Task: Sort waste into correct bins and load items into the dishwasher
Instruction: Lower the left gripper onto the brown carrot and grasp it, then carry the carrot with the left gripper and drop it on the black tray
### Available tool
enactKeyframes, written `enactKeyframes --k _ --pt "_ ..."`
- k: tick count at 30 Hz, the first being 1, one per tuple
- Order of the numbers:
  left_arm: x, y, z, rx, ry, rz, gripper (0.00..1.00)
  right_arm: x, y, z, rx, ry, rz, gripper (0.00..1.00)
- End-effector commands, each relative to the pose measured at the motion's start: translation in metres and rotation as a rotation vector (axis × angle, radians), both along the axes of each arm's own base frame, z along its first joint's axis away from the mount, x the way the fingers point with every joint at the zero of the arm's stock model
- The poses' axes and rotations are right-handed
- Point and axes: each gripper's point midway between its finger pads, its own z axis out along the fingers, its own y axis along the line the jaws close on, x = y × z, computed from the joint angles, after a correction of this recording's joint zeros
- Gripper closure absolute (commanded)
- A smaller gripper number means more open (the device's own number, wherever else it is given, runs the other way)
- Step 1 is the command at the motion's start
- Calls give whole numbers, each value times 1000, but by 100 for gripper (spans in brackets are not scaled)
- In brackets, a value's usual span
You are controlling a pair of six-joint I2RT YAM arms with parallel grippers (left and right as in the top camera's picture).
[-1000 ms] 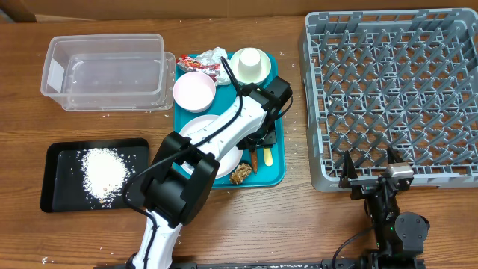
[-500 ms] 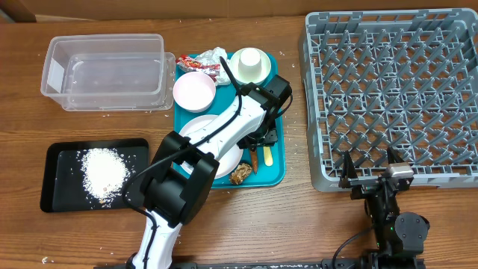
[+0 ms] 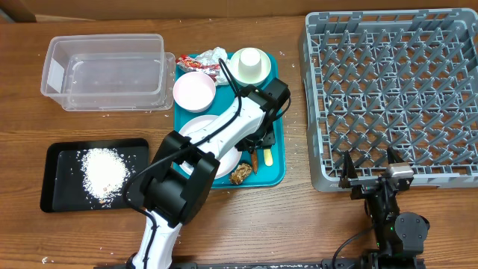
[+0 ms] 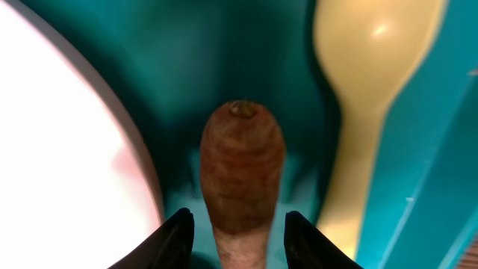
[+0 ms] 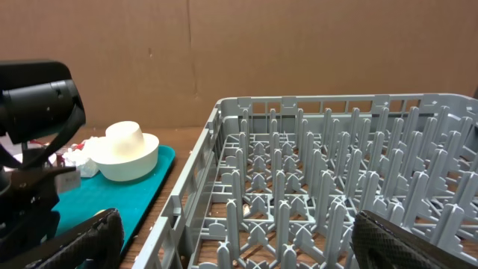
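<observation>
My left gripper (image 3: 261, 142) is low over the teal tray, open, with its jaws on either side of the orange carrot-like stick (image 4: 243, 175) and gaps on both sides (image 4: 239, 218). The stick's end shows in the overhead view (image 3: 254, 160). The white plate (image 3: 193, 128) lies just left of it (image 4: 67, 149). A brown food lump (image 3: 240, 173), a pinkish bowl (image 3: 195, 90), a white bowl with an upturned cup (image 3: 250, 65), a napkin (image 3: 212, 55) and a red-and-white wrapper (image 3: 207, 67) are on the tray. My right gripper (image 3: 370, 173) is open and empty at the grey rack's (image 3: 396, 97) front edge (image 5: 239, 243).
A pale yellow spoon (image 4: 373, 75) lies right of the stick. The teal tray (image 3: 276, 168) sits mid-table. A clear tub (image 3: 104, 71) stands at the back left. A black tray (image 3: 56, 183) at the front left holds rice grains (image 3: 104, 170). Rack pegs (image 5: 336, 179) rise ahead of the right gripper.
The left wrist has shifted very slightly over the tray. The right arm has not moved.
</observation>
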Motion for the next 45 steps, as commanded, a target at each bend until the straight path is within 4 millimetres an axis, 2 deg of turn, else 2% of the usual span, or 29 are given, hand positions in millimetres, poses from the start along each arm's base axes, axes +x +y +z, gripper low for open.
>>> enactKeyframes --k 1,4,9,13,16,17,20,26,28,30,36,41,45 --pt "-3 7 -7 29 5 21 58 0 -3 -2 7 -3 -17 0" --pt "-2 6 -7 25 -1 21 62 0 -3 -2 7 -3 -17 0" --pt "1 3 -5 13 -9 21 84 0 -3 -2 7 -3 -17 0" --pt "5 0 2 6 -19 13 85 0 -3 -2 7 -3 -17 0" --pt "11 -4 19 0 -30 -5 85 0 -3 -2 7 -3 -17 0" --pt "16 -6 35 -1 -46 -9 84 0 -3 -2 7 -3 -17 0" --pt "25 -9 59 -19 -72 -17 83 0 -3 -2 7 -3 -17 0" --pt "40 5 91 -28 -87 26 83 0 -3 -2 7 -3 -17 0" --pt "41 15 97 -17 -76 45 84 0 -3 -2 7 -3 -17 0" --pt "43 33 104 19 -66 75 86 0 -3 -2 7 -3 -17 0" --pt "43 110 140 164 -58 252 86 0 -3 -2 7 -3 -17 0" --pt "45 168 170 166 -96 401 85 0 -3 -2 7 -3 -17 0" --pt "33 221 192 187 -97 539 85 0 -3 -2 7 -3 -17 0"
